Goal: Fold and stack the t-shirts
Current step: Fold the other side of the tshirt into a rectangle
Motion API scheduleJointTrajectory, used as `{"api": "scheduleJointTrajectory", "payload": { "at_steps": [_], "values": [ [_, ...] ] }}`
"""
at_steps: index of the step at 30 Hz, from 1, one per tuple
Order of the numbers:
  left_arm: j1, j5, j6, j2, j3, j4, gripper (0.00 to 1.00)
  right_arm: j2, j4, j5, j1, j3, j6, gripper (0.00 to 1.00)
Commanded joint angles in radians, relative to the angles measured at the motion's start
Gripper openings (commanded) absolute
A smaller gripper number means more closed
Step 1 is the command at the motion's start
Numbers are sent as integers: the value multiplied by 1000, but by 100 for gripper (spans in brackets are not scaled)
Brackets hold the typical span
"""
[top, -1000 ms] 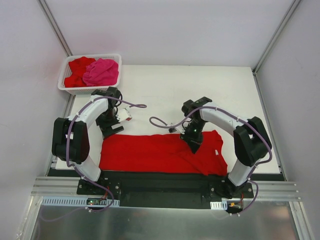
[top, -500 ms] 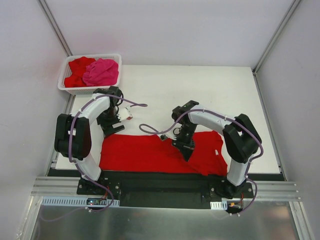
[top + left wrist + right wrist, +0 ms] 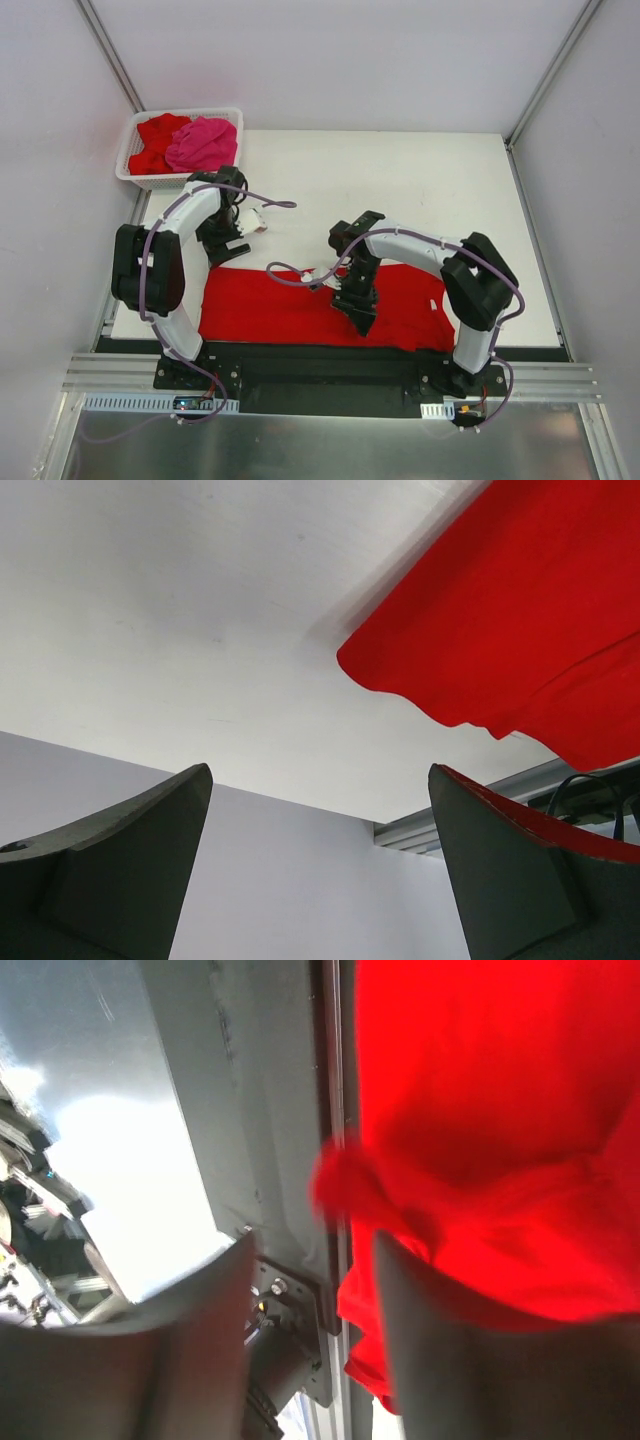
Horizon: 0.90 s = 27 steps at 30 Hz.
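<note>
- Seen from above, a white counter has two white-and-black robot arms mounted side by side at its near edge.
- A bright red t-shirt lies spread along the near edge of the counter. It reaches from in front of the left arm across to the right arm. Its far edge is uneven near the middle.
- At the far left corner of the counter stands a white lattice basket. Inside it, a hot pink t-shirt is bunched on the right and a crumpled red shirt sits on the left.
- The left gripper hangs over bare counter just beyond the far left corner of the spread t-shirt, near the basket.
- The left wrist camera shows that gripper with its dark fingers wide apart and nothing between them. A wavy edge of the red t-shirt fills the upper right of that view, apart from the fingers.
- The right gripper is low over the middle of the spread t-shirt, pointing toward the near edge, with its arm bent across from the right.
- The right wrist camera shows that gripper with blurred dark fingers standing apart. A grey metal rail shows through the gap between them.
- In that view red cloth fills the right side, and a small fold of it bunches up just above the gap, close to the right-hand finger. The cloth does not span the gap, and it is too blurred to tell whether a finger touches it.
- A purple cable loops from the right arm over the far edge of the spread t-shirt.
</note>
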Motion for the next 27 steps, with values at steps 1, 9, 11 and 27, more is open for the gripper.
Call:
{"api": "scheduleJointTrajectory", "payload": {
  "at_steps": [1,9,11,27],
  "values": [
    [11,-14,21,10,44,-23,91,-64,9,30,-7,8,32,62],
    [8,1,22,29,85,-26,91,-208,147,398,-175,-79,138,61],
    [5,10,21,29,85,-26,91,-222,170,472,-247,-101,126,61],
    [-71,45,-1,50,61,-37,91,-53,330,690,-470,-27,81,54]
  ]
}}
